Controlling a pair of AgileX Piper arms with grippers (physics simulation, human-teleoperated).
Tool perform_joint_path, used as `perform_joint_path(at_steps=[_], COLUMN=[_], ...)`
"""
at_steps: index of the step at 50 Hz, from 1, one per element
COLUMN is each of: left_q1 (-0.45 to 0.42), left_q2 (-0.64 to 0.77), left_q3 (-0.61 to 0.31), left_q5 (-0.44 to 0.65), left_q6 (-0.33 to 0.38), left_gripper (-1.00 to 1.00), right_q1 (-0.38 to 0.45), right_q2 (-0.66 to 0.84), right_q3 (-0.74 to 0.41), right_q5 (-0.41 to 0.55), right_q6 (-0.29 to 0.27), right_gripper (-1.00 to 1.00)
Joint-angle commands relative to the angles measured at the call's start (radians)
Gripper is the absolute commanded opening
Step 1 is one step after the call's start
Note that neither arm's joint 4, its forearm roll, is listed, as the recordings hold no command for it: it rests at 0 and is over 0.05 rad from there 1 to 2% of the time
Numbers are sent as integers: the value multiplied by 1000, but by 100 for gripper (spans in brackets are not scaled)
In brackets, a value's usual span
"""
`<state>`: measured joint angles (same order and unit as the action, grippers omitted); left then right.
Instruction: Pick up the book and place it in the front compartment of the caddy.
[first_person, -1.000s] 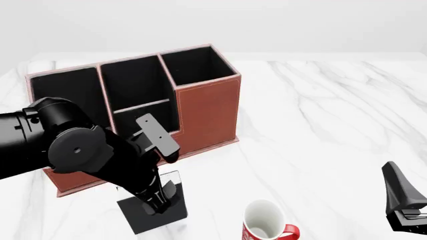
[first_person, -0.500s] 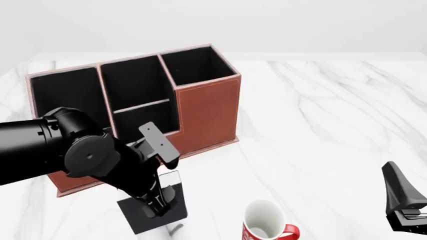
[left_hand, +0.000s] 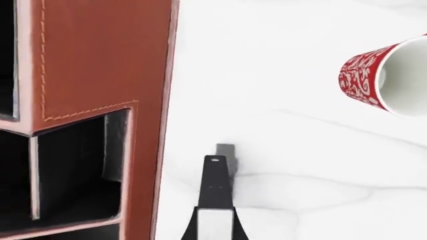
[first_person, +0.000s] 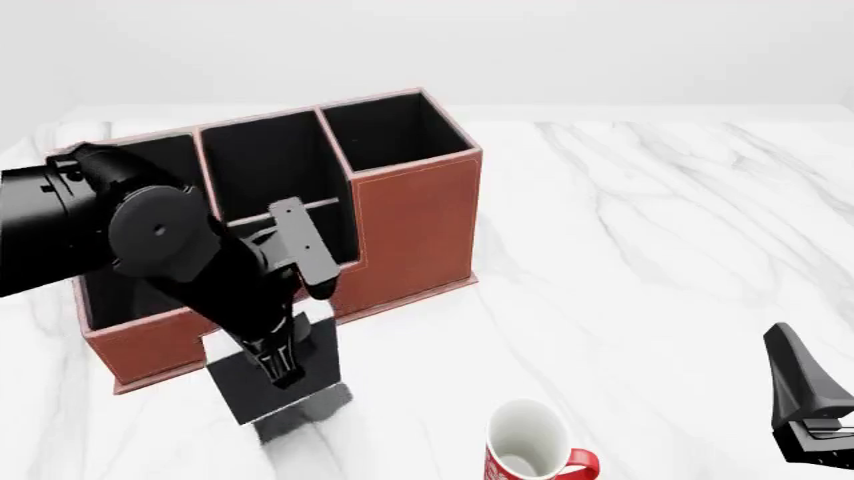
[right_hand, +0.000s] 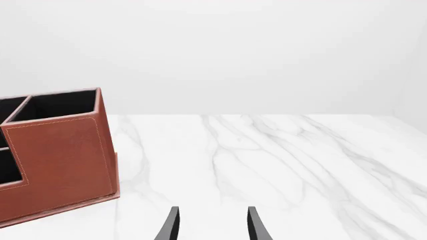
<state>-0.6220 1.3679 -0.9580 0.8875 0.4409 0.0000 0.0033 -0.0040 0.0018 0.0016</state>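
The black book (first_person: 247, 395) hangs in my left gripper (first_person: 283, 368), which is shut on it, a little above the table with its shadow below, just in front of the caddy's near wall. In the left wrist view the book (left_hand: 215, 192) shows edge-on between the fingers. The reddish-brown caddy (first_person: 414, 220) stands at the left centre and also shows in the left wrist view (left_hand: 100, 55) and the right wrist view (right_hand: 60, 160). Its front compartment (first_person: 267, 165) is the pocket on the near side of the low divider. My right gripper (right_hand: 212, 227) is open and empty at the near right (first_person: 801, 420).
A red-and-white mug (first_person: 527, 450) stands upright on the white marble table (first_person: 641, 250) near the front edge, right of the book; it also shows in the left wrist view (left_hand: 390, 75). The left arm's bulk covers the caddy's large end pocket.
My left gripper has risen with the book and moved left and toward the caddy; the book has left the table. The right arm has not moved.
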Motion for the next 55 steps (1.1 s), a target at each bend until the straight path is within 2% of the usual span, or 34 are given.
perform_joint_path(at_steps=[1, 3, 7, 8, 10, 12, 14, 16, 20, 21, 23, 26, 27, 28, 31, 32, 38, 39, 41, 43, 44, 45, 46, 51, 54, 55], left_q1=[87, 63, 57, 101, 59, 70, 36, 61, 67, 86, 67, 94, 110, 168, 165, 186, 218, 169, 153, 243, 243, 205, 228, 226, 252, 290], left_q2=[-23, -24, -28, -36, -29, -26, -20, -12, -3, -4, 5, 12, 10, 5, 12, 9, 26, 33, 40, 31, 31, 45, 47, 65, 74, 71], left_q3=[-125, -169, -207, -201, -246, -272, -323, -349, -371, -371, -395, -415, -420, -426, -432, -444, -487, -517, -525, -510, -510, -538, -544, -579, -593, -598], left_q5=[145, 189, 230, 233, 261, 283, 310, 329, 332, 332, 332, 332, 332, 332, 332, 332, 332, 332, 332, 332, 332, 332, 332, 332, 332, 332], left_q6=[224, 208, 222, 279, 235, 249, 220, 241, 255, 279, 267, 297, 318, 373, 371, 396, 424, 389, 368, 463, 463, 427, 450, 448, 475, 517], left_gripper=[-100, -100, -100, -100, -100, -100, -100, -100, -100, -100, -100, -100, -100, -100, -100, -100, -100, -100, -100, -100, -100, -100, -100, -100, -100, -100], right_q1=[0, 0, 0, 0, 0, 0, 0, 0, 0, 0, 0, 0, 0, 0, 0, 0, 0, 0, 0, 0, 0, 0, 0, 0, 0, 0], right_q2=[-1, -1, -1, -1, -2, -1, -1, -1, -1, -1, -1, -1, -1, -1, -1, -2, -2, -1, -1, -1, -1, -1, -1, -1, -1, -1], right_q3=[0, 0, 0, 0, 0, 0, 0, 0, 0, 0, 0, 0, 0, 0, 0, 0, 0, 0, 0, 0, 0, 0, 0, 0, 0, 0], right_q5=[1, 1, 1, 1, 1, 1, 1, 1, 1, 1, 1, 1, 1, 1, 1, 1, 1, 1, 1, 1, 1, 1, 1, 1, 1, 1], right_q6=[0, 0, 0, 0, 0, 0, 0, 0, 0, 0, 0, 0, 0, 0, 0, 0, 0, 0, 0, 0, 0, 0, 0, 0, 0, 0], right_gripper=[100, 100, 100, 100, 100, 100, 100, 100, 100, 100, 100, 100, 100, 100, 100, 100, 100, 100, 100, 100, 100, 100, 100, 100, 100, 100])
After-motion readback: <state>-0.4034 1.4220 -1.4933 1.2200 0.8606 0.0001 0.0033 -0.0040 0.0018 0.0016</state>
